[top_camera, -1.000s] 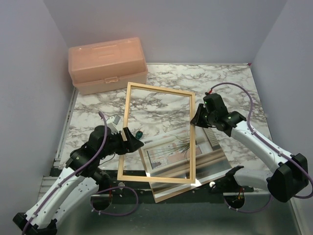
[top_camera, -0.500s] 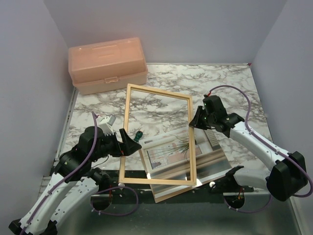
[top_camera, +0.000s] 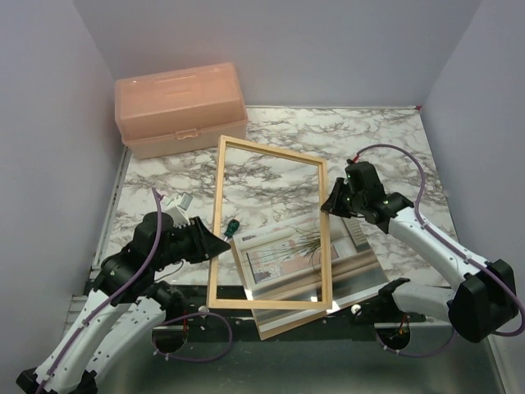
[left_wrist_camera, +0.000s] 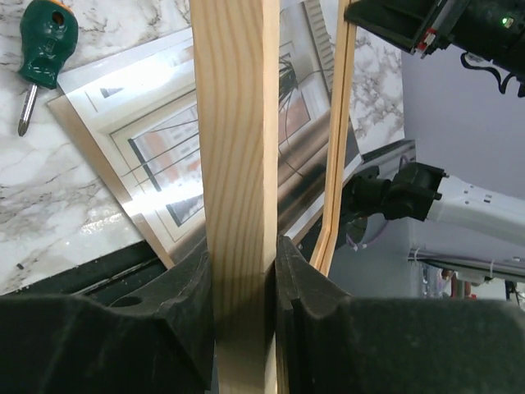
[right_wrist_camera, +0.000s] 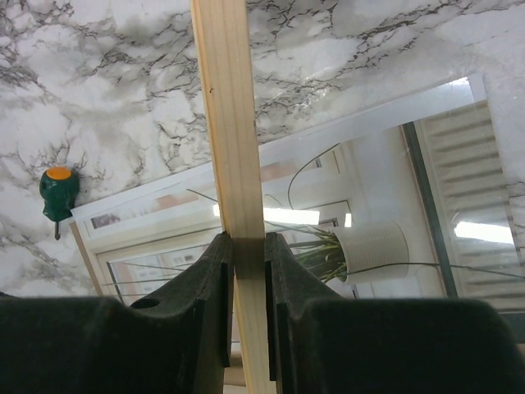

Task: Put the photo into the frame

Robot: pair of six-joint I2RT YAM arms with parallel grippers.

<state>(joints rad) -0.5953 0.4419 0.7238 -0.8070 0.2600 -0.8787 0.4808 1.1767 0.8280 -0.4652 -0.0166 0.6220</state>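
Note:
The frame (top_camera: 271, 152) of light-wood bars hangs tilted over the marble table, held by both arms. My left gripper (top_camera: 215, 243) is shut on its left bar (left_wrist_camera: 238, 123), the black pads pressed on both sides. My right gripper (top_camera: 327, 202) is shut on the right bar (right_wrist_camera: 230, 123). The photo (top_camera: 287, 250), a spiky potted plant at a window, lies flat on the table below the frame's near half, under a reflective sheet. It also shows in the left wrist view (left_wrist_camera: 156, 139) and the right wrist view (right_wrist_camera: 369, 246).
A green-handled screwdriver (top_camera: 234, 225) lies on the marble just left of the photo, inside the frame's outline. A peach toolbox (top_camera: 180, 107) stands at the back left. A brown board edge (top_camera: 283, 324) sticks out under the photo near the table's front edge.
My left gripper was open beside the frame's left bar and has shut on it. The frame has shifted slightly right. The right gripper has kept its grip.

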